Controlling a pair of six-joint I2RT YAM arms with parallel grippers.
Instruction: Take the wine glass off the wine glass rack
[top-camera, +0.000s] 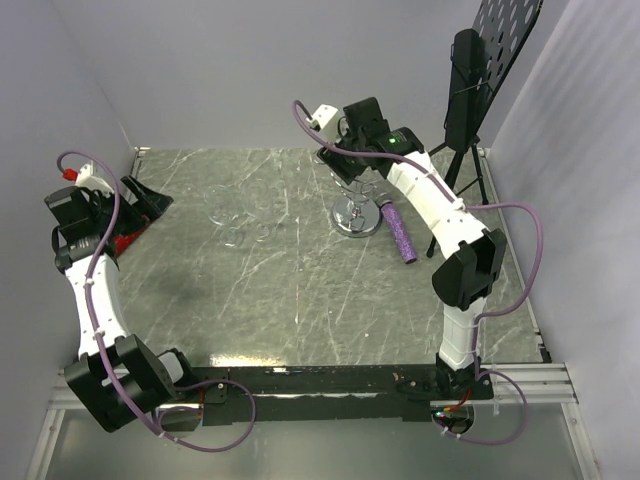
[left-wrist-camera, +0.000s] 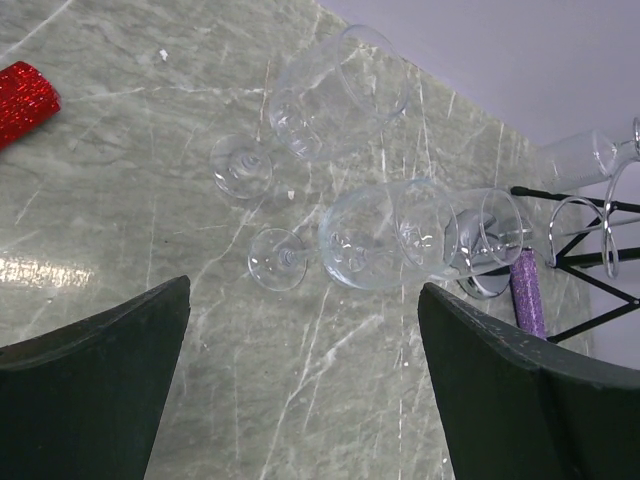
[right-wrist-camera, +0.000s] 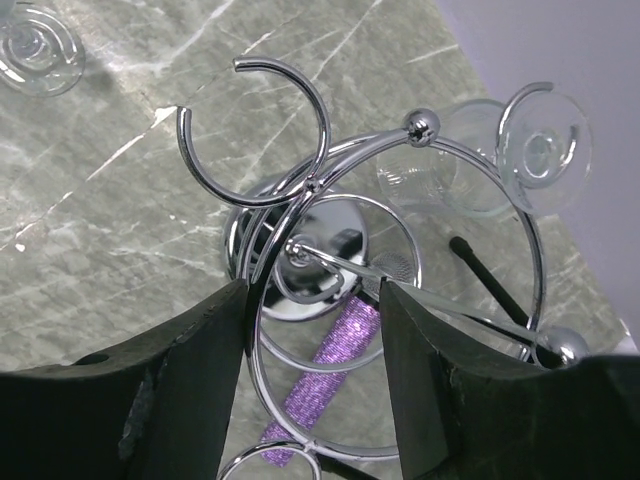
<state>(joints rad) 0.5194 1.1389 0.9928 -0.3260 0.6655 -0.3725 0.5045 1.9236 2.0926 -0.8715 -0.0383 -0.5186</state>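
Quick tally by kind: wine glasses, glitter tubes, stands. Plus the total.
Wine glasses: 3 (hanging glass on the chrome rack, two loose glasses lying on the table)
Glitter tubes: 2 (purple tube, red tube)
Stands: 2 (the chrome rack, black tripod stand)
Total: 7

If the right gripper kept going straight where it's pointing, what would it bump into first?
Most likely the wine glass rack: its wire ring and centre post sit straight ahead of the right gripper, between its open jaws. The hanging wine glass is off to the side. Depth is unclear.
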